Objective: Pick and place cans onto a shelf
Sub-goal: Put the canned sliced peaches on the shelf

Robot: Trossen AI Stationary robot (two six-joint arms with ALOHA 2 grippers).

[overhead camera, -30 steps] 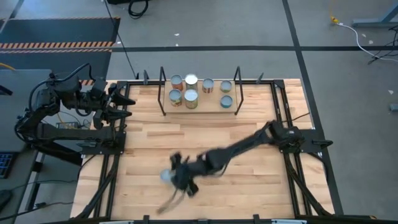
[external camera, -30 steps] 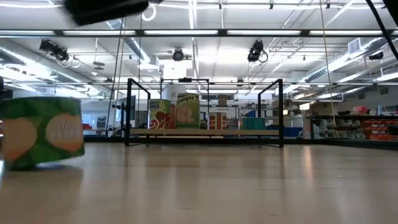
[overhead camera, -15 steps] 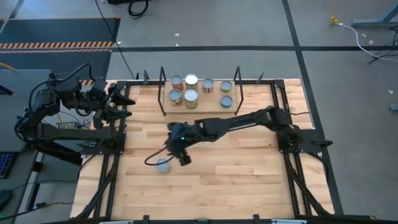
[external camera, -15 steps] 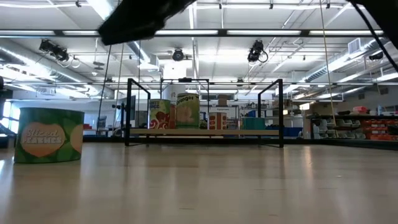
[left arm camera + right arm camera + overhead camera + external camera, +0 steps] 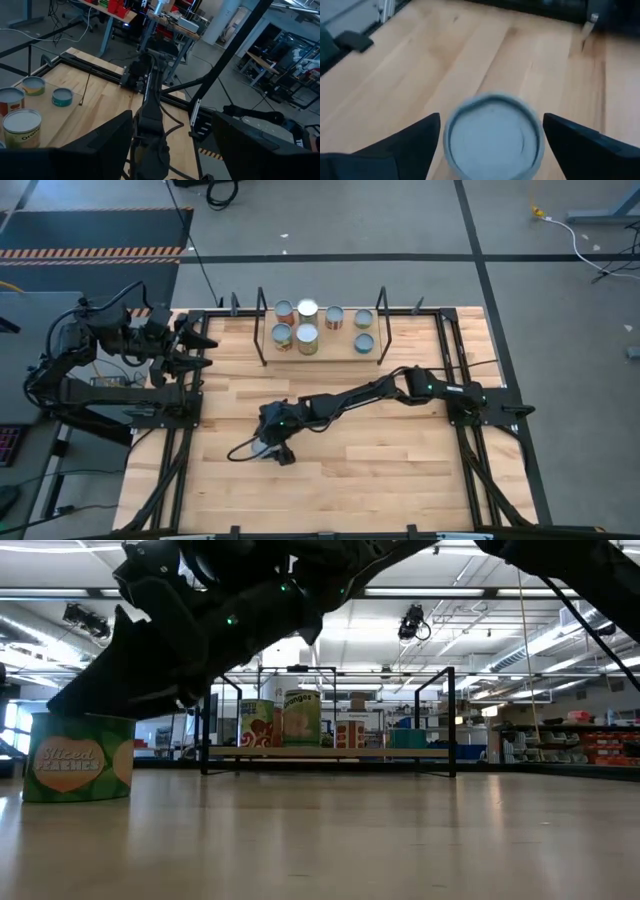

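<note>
A can (image 5: 492,135) with a silvery top and a green label (image 5: 78,758) stands upright on the wooden table, left of centre and toward the front (image 5: 260,448). My right gripper (image 5: 491,120) is open just above it (image 5: 272,445). One finger is on each side of the can, and a gap shows on both sides. Several more cans (image 5: 307,337) stand on the shelf (image 5: 335,343), a light board between black rod uprights at the table's far edge. My left gripper (image 5: 170,145) waits open, raised at the table's left edge (image 5: 207,350).
The black frame rail (image 5: 455,360) runs round the tabletop. A dark cable (image 5: 238,452) loops out beside my right gripper. Bare wood (image 5: 380,470) lies to the right of and in front of the can. My right arm (image 5: 350,395) stretches across the middle of the table.
My right gripper has swung from near the table's front edge toward the far side, then come down over the can. The can was tilted and nearer the front edge a second ago. It now stands upright and has kept still for the last half second.
</note>
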